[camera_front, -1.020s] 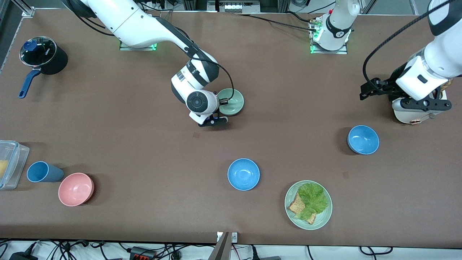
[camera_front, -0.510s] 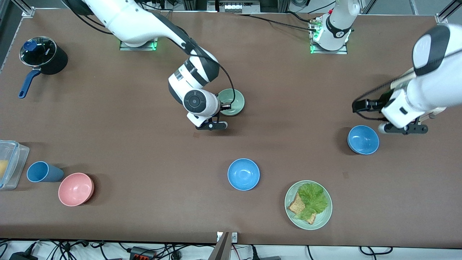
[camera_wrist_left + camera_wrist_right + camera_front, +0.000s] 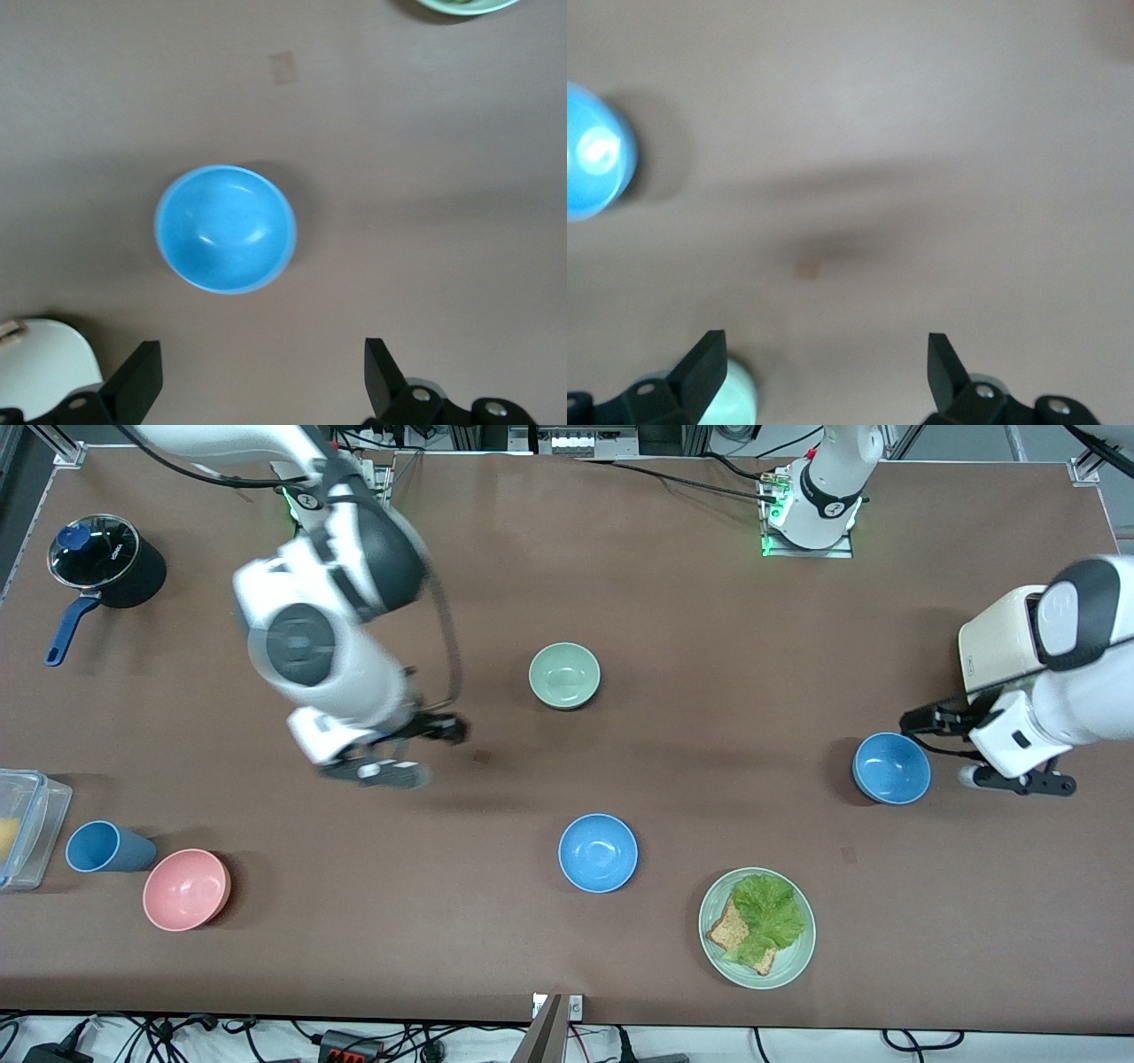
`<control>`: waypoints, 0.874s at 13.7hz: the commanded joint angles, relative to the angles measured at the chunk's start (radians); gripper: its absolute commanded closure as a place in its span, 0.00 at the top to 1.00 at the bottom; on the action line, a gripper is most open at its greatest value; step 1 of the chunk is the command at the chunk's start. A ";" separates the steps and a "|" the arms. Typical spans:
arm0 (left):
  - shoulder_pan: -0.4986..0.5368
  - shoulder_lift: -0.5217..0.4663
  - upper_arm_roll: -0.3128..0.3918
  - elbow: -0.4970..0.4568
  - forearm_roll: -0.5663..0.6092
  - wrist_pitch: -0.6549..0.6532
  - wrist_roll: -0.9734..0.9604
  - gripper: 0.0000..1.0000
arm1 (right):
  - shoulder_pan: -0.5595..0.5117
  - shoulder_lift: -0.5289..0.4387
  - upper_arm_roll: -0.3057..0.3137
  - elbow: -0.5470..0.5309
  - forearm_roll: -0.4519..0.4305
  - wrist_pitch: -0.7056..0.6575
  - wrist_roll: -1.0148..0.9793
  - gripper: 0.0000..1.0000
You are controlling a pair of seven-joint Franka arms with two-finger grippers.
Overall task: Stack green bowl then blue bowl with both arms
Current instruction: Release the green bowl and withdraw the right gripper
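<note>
green bowl sits alone mid-table, toward the robots' bases, upright and empty, with nothing in it yet. you have two blue bowls: one at the left arm's end, just beside the left gripper, and a second one nearer the front camera, beside the plate.

your risk is at that first bowl: the left gripper's fingers are spread wide, and in the left wrist view the bowl lies ahead of them, not between them. close from here and you likely catch air, or nudge the rim and send the glossy bowl skidding.

right gripper hangs wide open and empty over bare table, well apart from the green bowl, so it can't steady it when you stack.
</note>
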 commanded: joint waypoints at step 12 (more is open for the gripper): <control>0.146 0.200 -0.005 -0.123 0.097 0.415 0.236 0.98 | -0.231 -0.207 -0.229 -0.019 0.103 -0.059 -0.495 1.00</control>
